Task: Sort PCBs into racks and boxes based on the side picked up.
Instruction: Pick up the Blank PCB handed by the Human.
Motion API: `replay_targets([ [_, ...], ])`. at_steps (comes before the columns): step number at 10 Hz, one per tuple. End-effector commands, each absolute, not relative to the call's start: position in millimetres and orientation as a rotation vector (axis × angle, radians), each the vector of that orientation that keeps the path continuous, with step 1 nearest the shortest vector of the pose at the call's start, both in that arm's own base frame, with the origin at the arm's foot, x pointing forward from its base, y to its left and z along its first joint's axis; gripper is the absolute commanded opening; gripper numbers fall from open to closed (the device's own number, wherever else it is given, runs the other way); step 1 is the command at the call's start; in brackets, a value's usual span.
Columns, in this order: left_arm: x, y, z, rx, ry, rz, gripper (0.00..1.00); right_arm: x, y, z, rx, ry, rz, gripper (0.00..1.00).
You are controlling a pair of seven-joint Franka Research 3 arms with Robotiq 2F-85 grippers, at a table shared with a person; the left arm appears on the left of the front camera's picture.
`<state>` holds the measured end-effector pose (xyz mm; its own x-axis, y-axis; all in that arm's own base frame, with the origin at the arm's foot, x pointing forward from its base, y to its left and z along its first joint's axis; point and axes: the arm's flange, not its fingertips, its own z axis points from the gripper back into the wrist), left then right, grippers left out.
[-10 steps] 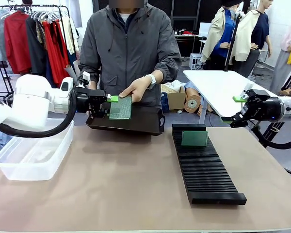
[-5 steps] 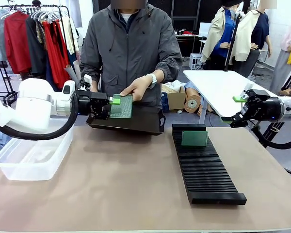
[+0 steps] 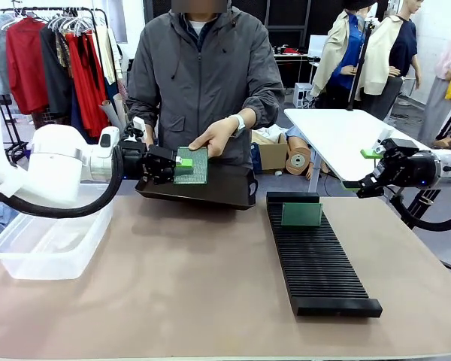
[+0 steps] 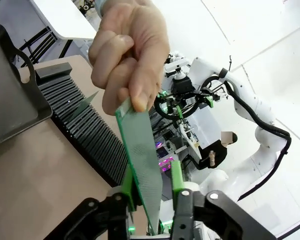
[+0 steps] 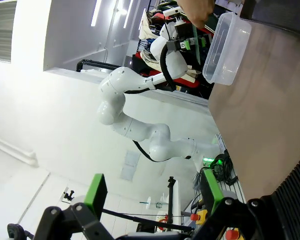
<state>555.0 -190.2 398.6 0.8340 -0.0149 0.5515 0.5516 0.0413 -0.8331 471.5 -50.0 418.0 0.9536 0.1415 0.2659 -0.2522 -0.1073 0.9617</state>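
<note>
Above table (image 3: pixel 173 286), level left claw (image 3: pixel 179 165) straddles hand-held (image 3: pixel 214 138) PCB (image 3: pixel 193 165), grip unclear.

The person's hand (image 3: pixel 213 137) covers the PCB's (image 3: pixel 192 165) top edge in the front view, and the left gripper (image 3: pixel 182 162) hides its left edge, so whether the pads actually pinch it is hard to call. In the left wrist view the board's bottom end runs off the frame. The tub (image 3: pixel 52 241) is just inside the left edge. Print on the racked PCB (image 3: pixel 301 214) is too small to read.
</note>
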Motion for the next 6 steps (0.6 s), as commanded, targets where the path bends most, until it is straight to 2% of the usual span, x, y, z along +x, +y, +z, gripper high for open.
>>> replay_targets([
  [1,561.4,-186.0,402.4,-1.544,-0.47,-0.436,0.0,471.1,-49.8,420.0,1.645,-0.098,0.344,1.0],
  [6,569.0,-186.5,397.9,-1.567,-0.431,-0.424,0.0,471.1,-49.8,420.0,1.645,-0.098,0.344,1.0],
])
